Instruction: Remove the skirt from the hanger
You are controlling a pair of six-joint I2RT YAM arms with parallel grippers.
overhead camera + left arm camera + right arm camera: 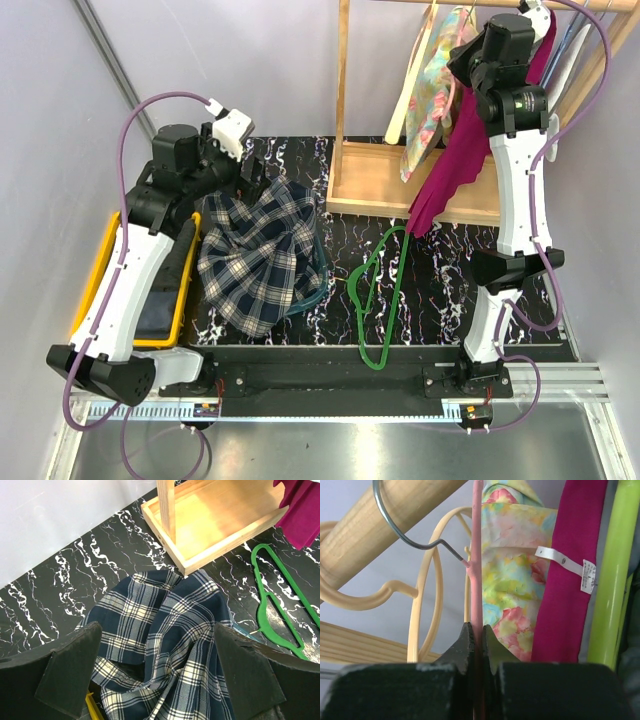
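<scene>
2 white arms, blk joints, purple cables.

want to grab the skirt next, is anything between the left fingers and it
Nothing visible. The left gripper hangs open right over the skirt, bare plaid between its fingers. The green hanger lies off to the side on the table.

Far-right corner is blocked by the wooden garment-rack base and draped magenta garment. Left half is covered by the crumpled navy plaid skirt. Passage is left on bare black marbled desktop between skirt and thin green plastic hanger, and right of it.
</scene>
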